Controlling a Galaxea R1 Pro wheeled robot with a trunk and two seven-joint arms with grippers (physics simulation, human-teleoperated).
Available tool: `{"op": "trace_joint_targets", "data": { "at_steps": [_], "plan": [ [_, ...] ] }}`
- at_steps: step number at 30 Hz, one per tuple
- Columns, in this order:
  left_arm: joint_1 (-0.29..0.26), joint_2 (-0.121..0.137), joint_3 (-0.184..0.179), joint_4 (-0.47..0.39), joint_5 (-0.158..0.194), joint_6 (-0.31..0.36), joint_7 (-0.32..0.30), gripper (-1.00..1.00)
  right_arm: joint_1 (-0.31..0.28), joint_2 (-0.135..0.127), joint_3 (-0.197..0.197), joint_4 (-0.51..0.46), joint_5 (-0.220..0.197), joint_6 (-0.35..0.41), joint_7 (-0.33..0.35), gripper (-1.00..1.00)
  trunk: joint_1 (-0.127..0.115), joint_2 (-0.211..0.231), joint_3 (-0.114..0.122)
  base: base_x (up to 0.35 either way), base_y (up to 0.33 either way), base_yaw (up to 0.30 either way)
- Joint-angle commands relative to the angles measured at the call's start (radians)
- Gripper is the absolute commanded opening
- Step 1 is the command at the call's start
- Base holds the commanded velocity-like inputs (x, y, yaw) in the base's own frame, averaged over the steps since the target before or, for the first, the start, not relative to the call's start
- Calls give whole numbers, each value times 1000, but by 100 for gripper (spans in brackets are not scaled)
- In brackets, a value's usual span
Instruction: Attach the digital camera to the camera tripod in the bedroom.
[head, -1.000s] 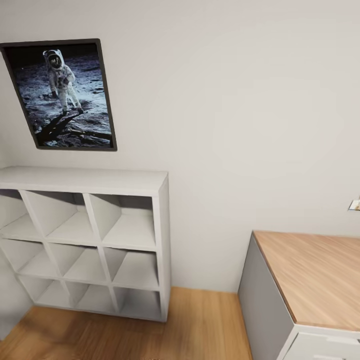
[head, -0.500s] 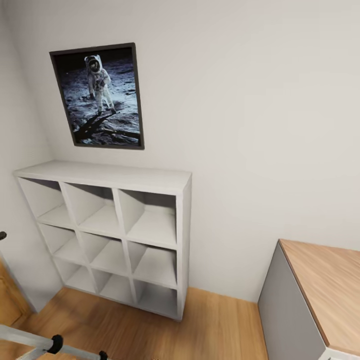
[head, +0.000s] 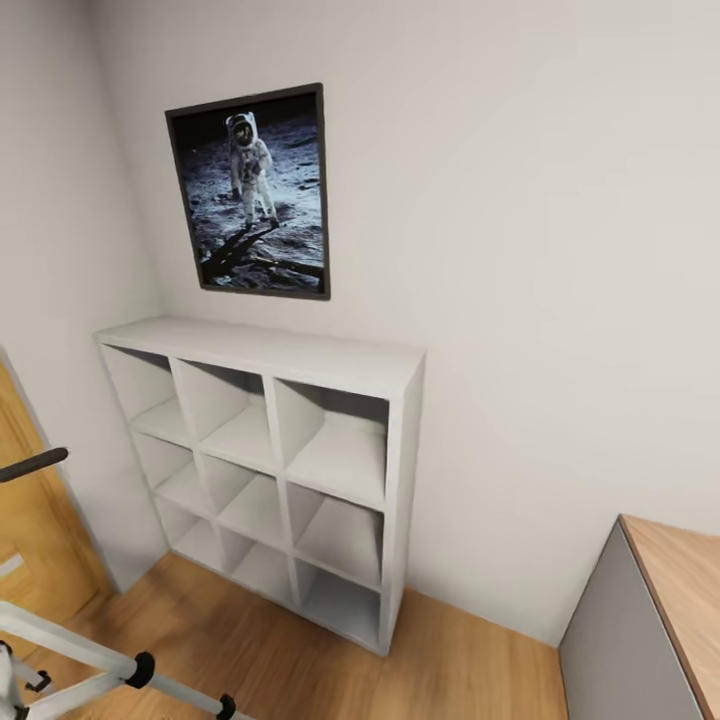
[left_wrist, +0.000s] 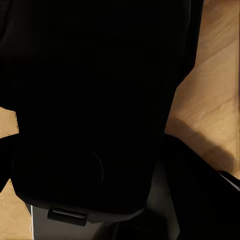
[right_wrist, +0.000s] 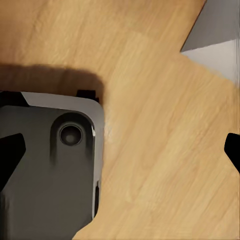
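Head view shows me the camera tripod (head: 95, 660) nearby; attaching remains. Left jaws: cannot tell; right jaws wide, empty.

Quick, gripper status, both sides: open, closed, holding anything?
Left gripper: cannot be told; a black mass sits close before its camera.
Right gripper: open, nothing between its fingertips, wood floor beyond.
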Motion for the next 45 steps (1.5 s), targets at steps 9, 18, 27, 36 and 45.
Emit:
{"op": "trace_joint_targets", "data": {
  "at_steps": [9, 18, 27, 36, 45],
  "plan": [
    [0, -1, -9, 0, 5, -1, 2, -100, 0, -1, -8, 2, 7, -5, 3, 100, 1, -1, 0, 244, -224, 300],
    [0, 0, -9, 0, 6, -2, 2, -100, 0, 0, -8, 2, 9, -6, 3, 100, 1, -1, 0, 180, -93, 300],
    [0, 1, -8, 0, 7, -2, 2, -100, 0, -1, -7, 2, 10, -6, 3, 100, 1, -1, 0, 9, -2, 300],
    [0, 4, -7, 0, 47, -2, 2, -100, 0, -1, -7, 2, 11, -6, 3, 100, 1, -1, 0, 0, 0, 300],
    [0, 6, -7, 0, 78, -1, 2, -100, 0, -2, -7, 2, 12, -6, 4, 100, 1, -1, 0, 0, 0, 300]
  ]
}}
